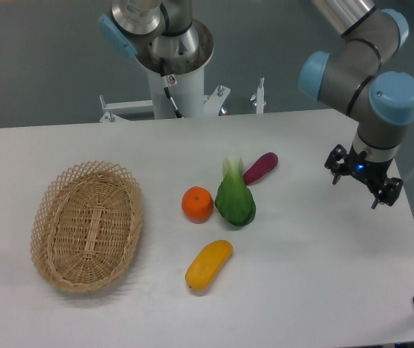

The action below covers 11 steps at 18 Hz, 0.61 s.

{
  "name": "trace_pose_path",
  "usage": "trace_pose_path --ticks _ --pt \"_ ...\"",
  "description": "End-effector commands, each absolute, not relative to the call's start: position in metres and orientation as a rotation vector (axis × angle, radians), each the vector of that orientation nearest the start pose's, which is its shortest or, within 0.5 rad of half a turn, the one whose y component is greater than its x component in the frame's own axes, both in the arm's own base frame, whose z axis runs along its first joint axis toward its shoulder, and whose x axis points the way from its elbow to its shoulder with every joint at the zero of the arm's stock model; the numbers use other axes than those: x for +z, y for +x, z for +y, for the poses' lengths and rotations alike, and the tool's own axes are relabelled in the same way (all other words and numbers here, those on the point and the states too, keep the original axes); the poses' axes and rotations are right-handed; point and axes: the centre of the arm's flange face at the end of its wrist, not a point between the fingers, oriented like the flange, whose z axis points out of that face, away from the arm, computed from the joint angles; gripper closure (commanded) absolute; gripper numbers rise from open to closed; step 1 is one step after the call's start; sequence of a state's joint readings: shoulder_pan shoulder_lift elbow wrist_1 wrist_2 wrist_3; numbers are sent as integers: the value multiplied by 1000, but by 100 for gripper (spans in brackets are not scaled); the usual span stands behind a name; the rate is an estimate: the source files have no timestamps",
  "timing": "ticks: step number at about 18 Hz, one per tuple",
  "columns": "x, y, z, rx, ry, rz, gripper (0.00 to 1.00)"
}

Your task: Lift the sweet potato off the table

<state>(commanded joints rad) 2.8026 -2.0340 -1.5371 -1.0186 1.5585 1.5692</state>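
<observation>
No readable text, label or number anywhere.

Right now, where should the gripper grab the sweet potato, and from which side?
Probably from above, across the upper right half of the sweet potato, pinching its narrow width. It lies flat and slanted on the table, and its lower left end touches the leafy green vegetable. The gripper hangs off to its right.

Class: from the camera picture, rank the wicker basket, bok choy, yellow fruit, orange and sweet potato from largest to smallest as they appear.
1. Wicker basket, clearly largest.
2. Bok choy.
3. Yellow fruit, though it lies nearer the camera.
4. Orange and sweet potato: too close to rank; one round, one slim.
</observation>
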Motion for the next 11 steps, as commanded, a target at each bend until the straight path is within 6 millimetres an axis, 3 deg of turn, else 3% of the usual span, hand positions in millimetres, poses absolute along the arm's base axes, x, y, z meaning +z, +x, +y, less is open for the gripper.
trace_pose_path --ticks 8,11 --pt "290 -573 343 159 -3052 531 0" --pt "279 -551 335 108 -3057 549 0"
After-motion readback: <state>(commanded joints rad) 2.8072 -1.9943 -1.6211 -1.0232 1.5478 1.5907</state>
